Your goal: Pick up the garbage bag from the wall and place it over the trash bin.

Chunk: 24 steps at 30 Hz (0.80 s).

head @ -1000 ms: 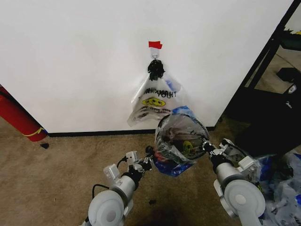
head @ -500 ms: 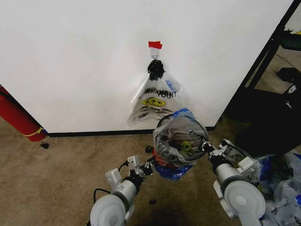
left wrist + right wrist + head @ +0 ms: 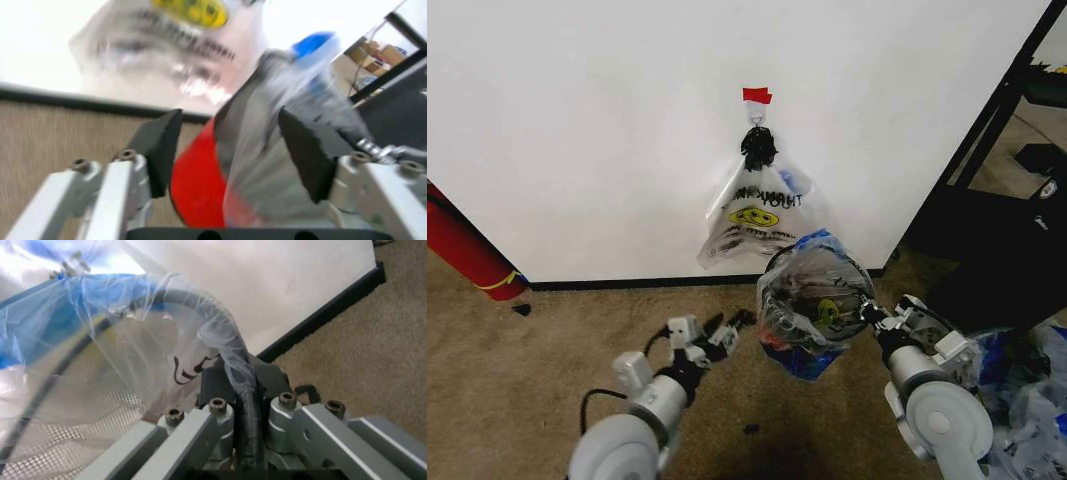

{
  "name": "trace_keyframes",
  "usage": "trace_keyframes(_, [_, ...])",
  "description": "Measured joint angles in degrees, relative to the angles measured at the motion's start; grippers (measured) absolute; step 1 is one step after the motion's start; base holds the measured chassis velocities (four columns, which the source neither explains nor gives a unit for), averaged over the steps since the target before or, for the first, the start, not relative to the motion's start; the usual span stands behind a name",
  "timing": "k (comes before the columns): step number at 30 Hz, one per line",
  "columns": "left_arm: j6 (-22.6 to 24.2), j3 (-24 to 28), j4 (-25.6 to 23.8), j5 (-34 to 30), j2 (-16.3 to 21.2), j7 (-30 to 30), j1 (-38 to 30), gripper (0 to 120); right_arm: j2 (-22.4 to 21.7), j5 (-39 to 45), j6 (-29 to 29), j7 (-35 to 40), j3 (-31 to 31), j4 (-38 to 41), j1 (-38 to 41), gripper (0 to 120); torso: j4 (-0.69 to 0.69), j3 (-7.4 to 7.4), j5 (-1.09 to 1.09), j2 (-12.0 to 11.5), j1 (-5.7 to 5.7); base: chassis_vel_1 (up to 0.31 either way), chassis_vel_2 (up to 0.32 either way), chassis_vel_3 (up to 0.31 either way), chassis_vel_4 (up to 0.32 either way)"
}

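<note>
Garbage bag plastic with blue patches drapes over the rim of the trash bin, which is held up off the carpet before the wall. Right gripper has its jaws clamped on the bag-covered rim. Left gripper hangs just beside the bin, jaws wide apart and holding nothing.

Brown carpet, black shelving at right.
</note>
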Motion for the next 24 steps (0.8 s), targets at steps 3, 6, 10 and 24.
trace_keyframes(3, [0.0, 0.2, -1.0, -1.5, 3.2, 0.0, -2.5, 73, -0.2, -1.2, 0.2, -0.8, -0.6, -0.2, -0.1, 1, -0.02, 0.00, 0.01, 0.0, 0.00, 0.000, 0.000, 0.000, 0.000])
trace_keyframes(6, [0.0, 1.5, -0.9, -3.8, 7.7, 1.4, -8.2, 86, -1.3, -4.1, 1.1, -3.2, -1.8, -0.6, -0.5, 1, -0.02, 0.00, 0.00, 0.0, 0.01, 0.000, 0.000, 0.000, 0.000])
trace_keyframes(10, [0.5, 1.7, -1.1, -5.6, 10.7, 2.2, -10.7, 97, -2.9, -5.7, 2.0, -5.8, -3.7, -2.0, 0.2, 1, -0.03, 0.01, 0.00, 0.0, 0.01, 0.000, 0.000, 0.000, 0.000])
trace_keyframes(24, [4.8, 4.5, 2.8, -21.7, 15.3, -1.0, -25.8, 99, -9.1, -11.8, 11.9, -20.4, -6.8, -8.3, 1.5, 1, 0.00, 0.01, -0.01, 0.0, 0.01, 0.000, 0.000, 0.000, 0.000])
